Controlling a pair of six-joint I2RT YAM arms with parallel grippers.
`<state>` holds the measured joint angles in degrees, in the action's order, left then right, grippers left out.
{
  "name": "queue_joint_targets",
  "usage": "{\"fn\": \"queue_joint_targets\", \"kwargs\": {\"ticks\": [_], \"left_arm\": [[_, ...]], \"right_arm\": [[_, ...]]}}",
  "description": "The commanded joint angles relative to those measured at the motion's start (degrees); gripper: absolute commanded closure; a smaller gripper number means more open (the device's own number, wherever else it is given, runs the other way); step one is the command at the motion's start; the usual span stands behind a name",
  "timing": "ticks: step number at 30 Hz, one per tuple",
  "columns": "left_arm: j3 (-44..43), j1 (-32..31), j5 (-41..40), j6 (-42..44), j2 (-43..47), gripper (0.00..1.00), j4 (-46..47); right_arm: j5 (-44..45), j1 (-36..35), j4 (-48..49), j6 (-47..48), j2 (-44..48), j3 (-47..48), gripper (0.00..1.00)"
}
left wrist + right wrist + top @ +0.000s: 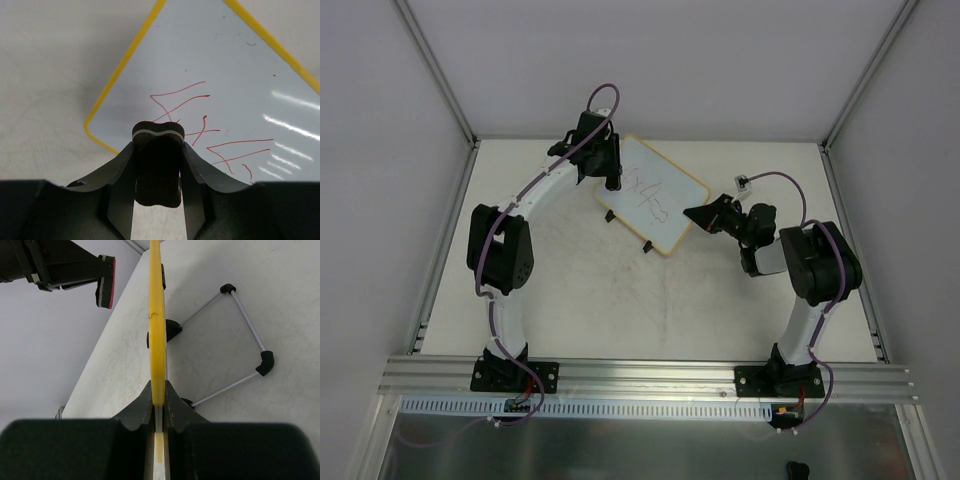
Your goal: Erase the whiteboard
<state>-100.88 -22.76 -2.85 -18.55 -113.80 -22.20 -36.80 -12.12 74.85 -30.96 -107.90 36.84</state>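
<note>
Left gripper (158,146) is seen clamped on a small black eraser (157,175), which is held just off the whiteboard (672,180). The board is set diagonally toward the table's far side, its yellow edge pinched tight by the right gripper (157,399). Red writing (200,132) lies just ahead and rightward of the eraser, so the wipe is judged to fall to the left arm.

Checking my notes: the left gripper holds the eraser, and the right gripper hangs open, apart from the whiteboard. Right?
Not quite. The right gripper is shut on the yellow edge of the whiteboard, as the right wrist view shows. The left gripper does hold the eraser.
</note>
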Motion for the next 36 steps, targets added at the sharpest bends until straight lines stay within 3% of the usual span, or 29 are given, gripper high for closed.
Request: {"fn": "queue_joint_targets", "kwargs": {"ticks": [1, 6, 22, 36], "left_arm": [[-1.87, 1.06, 5.83, 0.70, 0.42, 1.00, 9.16], [-0.19, 1.14, 6.72, 1.76, -0.90, 1.00, 14.81], [-7.31, 1.67, 12.87, 4.75, -9.51, 1.00, 17.80], [-2.39, 2.81, 6.63, 5.71, -8.37, 1.00, 17.80]], "right_arm": [[-2.05, -0.80, 12.95, 0.55, -0.91, 2.18, 1.00], [-2.31, -0.80, 12.95, -0.06, -1.61, 2.98, 1.00], [-2.14, -0.89, 12.95, 0.37, -1.00, 2.45, 1.00], [-2.14, -0.98, 12.95, 0.55, -0.65, 2.09, 1.00]]}}
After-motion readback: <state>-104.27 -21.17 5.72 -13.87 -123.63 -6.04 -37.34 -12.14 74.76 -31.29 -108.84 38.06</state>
